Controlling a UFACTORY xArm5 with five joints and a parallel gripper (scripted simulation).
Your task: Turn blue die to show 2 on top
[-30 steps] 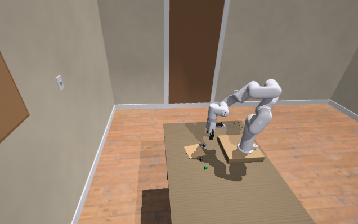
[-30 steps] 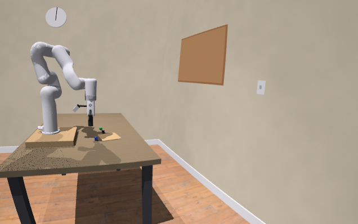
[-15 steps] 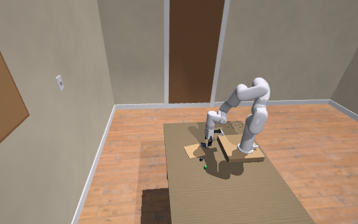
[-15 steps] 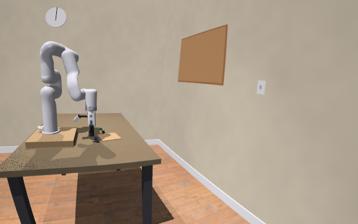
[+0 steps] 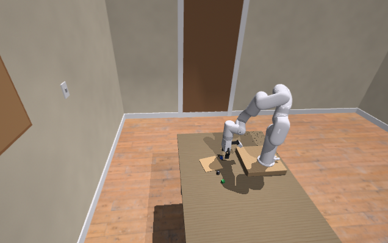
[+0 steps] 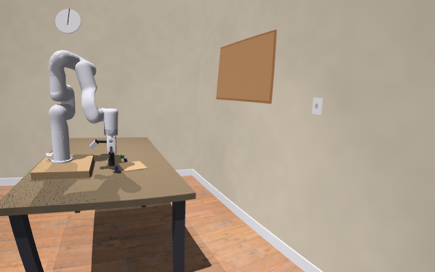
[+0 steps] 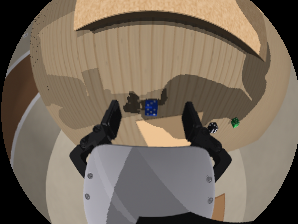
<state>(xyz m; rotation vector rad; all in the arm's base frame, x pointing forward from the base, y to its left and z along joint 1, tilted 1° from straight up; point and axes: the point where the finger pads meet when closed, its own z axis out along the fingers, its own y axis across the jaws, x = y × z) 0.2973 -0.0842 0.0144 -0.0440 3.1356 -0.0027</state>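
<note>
The blue die (image 5: 220, 157) lies on the table just off the light tan mat (image 5: 211, 163), near the mat's edge closest to the arm's base. It also shows in the exterior view (image 6: 117, 168) and in the wrist view (image 7: 150, 107). My gripper (image 5: 226, 154) is open and empty, fingers pointing down, low over the table just beside the blue die; it also shows in the exterior view (image 6: 111, 162). In the wrist view the die sits ahead of the open fingers, between them. I cannot read the die's top face.
A black die (image 5: 218, 173) and a green die (image 5: 222, 181) lie on the table off the mat, toward the near side. The green die also shows in the wrist view (image 7: 234, 121). The arm's raised wooden base plate (image 5: 259, 160) stands right of the mat.
</note>
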